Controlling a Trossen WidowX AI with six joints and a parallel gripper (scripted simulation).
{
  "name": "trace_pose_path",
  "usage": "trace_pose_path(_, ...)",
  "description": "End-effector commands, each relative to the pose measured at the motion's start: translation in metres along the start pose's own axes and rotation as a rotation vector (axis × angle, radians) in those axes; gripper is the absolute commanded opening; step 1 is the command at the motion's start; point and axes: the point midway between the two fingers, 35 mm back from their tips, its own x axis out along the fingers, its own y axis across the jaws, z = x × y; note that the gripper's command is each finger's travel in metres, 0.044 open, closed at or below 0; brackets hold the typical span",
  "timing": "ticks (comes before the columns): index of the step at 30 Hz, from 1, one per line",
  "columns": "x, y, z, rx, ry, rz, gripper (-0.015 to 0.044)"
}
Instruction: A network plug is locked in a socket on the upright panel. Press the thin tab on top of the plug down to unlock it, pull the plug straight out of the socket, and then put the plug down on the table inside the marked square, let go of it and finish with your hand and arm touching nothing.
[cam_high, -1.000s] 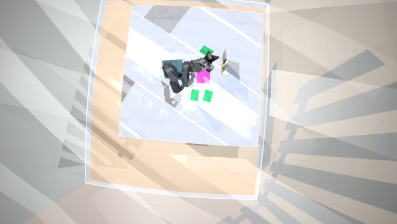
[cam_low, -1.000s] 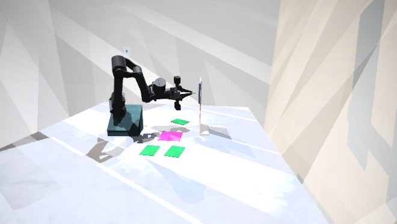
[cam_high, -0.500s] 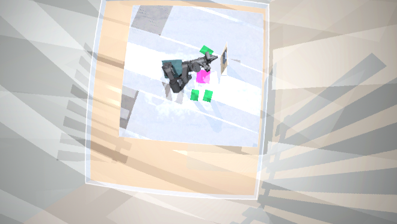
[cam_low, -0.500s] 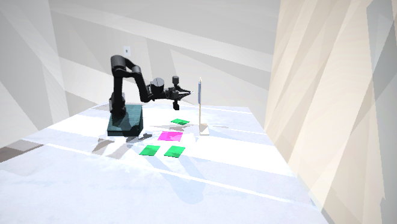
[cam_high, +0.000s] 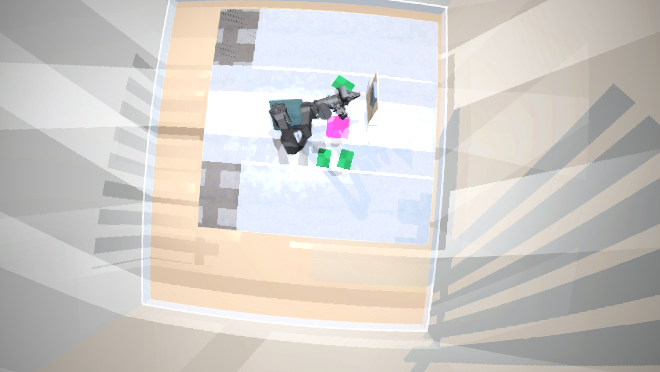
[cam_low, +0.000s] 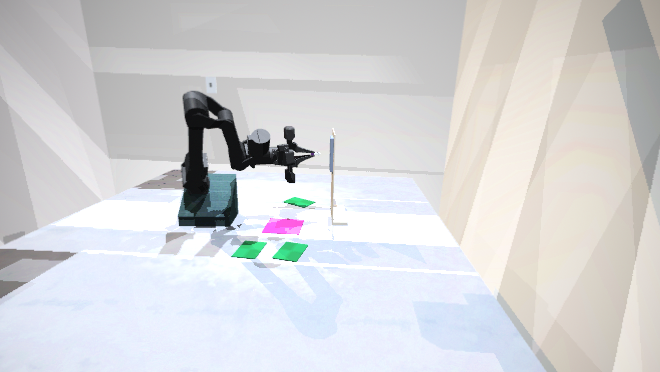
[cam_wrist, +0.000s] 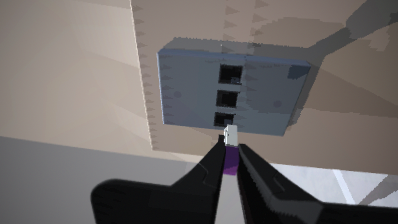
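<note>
one plug (cam_low: 316, 153) (cam_wrist: 231, 136), clear of the panel (cam_high: 372, 97) (cam_low: 332, 185) (cam_wrist: 350, 100), clamped in the gripper (cam_high: 358, 95) (cam_low: 314, 154) (cam_wrist: 230, 149), nose pointing right. one magenta square (cam_high: 338, 127) (cam_low: 283, 226), likely the target: below, slightly left and nearer.

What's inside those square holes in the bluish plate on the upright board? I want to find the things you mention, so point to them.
Three dark openings show in the bluish plate (cam_wrist: 190, 95). The upper two hold no plug; their depths are too dark to read. The lowest is partly hidden behind the white plug tip (cam_wrist: 231, 136).

Grey back wall (cam_low: 320, 60), small pale switch plate (cam_low: 211, 85); beige side wall (cam_low: 565, 150); slanting light, shadows
</note>
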Motion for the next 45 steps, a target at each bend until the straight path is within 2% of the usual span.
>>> trace_pose_path(1,-0.005,-0.001,-0.001,0.004,-0.001,-0.006,0.0)
trace_pose_path(28,-0.02,-0.002,-0.007,0.005,0.0,-0.006,0.0)
trace_pose_path(45,-0.023,0.032,-0.007,0.003,0.001,-0.004,0.0)
